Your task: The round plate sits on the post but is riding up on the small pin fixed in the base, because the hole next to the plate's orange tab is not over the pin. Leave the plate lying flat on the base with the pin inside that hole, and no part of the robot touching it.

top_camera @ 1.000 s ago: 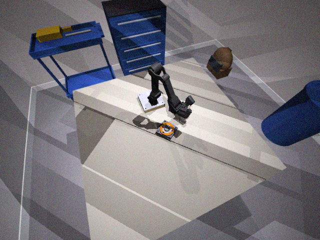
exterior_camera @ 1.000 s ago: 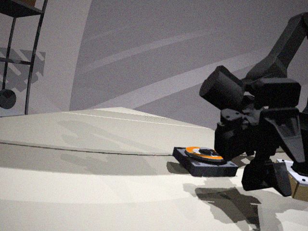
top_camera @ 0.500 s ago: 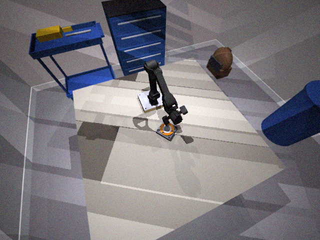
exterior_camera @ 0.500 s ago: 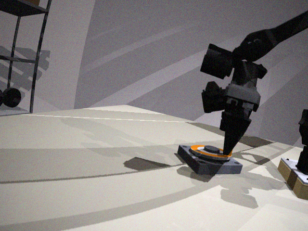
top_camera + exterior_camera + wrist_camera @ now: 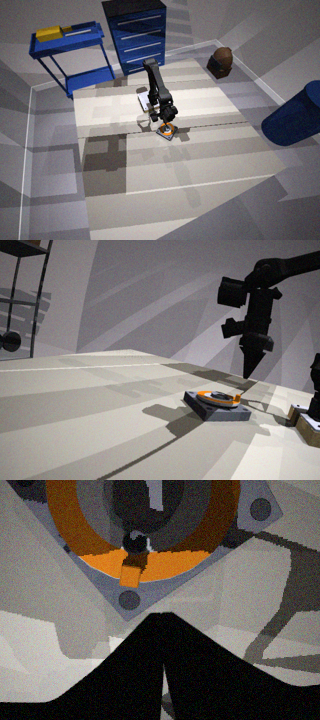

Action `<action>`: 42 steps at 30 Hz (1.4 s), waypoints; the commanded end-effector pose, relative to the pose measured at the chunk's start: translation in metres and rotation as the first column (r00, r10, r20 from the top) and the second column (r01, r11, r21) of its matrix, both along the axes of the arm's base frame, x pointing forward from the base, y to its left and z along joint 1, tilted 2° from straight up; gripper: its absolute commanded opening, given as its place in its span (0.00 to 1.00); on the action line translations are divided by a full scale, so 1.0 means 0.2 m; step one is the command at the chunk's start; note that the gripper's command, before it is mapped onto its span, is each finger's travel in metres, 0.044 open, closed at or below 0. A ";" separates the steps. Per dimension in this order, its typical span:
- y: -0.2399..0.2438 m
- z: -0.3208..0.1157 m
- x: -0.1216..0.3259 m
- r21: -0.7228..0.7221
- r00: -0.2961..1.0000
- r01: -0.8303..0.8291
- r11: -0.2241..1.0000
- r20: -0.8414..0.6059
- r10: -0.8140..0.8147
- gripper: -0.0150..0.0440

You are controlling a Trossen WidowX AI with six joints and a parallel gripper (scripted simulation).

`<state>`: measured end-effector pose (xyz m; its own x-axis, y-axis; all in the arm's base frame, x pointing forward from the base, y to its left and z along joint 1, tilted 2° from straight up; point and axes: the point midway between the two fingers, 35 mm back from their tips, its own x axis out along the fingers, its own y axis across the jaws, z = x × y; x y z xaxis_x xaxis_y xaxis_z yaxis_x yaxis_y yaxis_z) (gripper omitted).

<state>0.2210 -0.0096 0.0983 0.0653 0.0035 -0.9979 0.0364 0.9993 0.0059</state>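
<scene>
The round plate with an orange ring (image 5: 168, 134) (image 5: 202, 394) (image 5: 172, 566) sits around the post (image 5: 219, 395) on the square grey base (image 5: 162, 134) (image 5: 224, 416) (image 5: 150, 593). In the exterior view a dark gap shows under the plate's rim near the tab side, and the plate looks slightly tilted. The orange tab (image 5: 237, 398) (image 5: 130, 576) stands at the rim, near one base corner. A dark round spot lies just inboard of it in the wrist view; whether the pin is there I cannot tell. My gripper (image 5: 245, 377) (image 5: 161, 623) is shut and empty, pointing down above the tab side, clear of the plate.
The arm's white-topped mount (image 5: 144, 100) (image 5: 310, 422) stands behind the base on the table. A blue cart (image 5: 89, 77), a blue drawer cabinet (image 5: 142, 38), a blue barrel (image 5: 289, 121) and a brown object (image 5: 223, 58) stand beyond the table.
</scene>
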 end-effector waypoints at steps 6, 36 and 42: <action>-0.02 -0.15 0.01 -0.014 1.000 -0.005 1.000 -0.004 0.005 0.25; 0.11 -0.23 0.02 -0.012 1.000 -0.005 1.000 -0.004 0.005 0.25; 0.15 -0.23 0.04 -0.011 1.000 -0.005 1.000 -0.004 0.005 0.25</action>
<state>0.2258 0.0144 0.0517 0.0598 -0.0112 -0.9981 0.0295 0.9995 -0.0095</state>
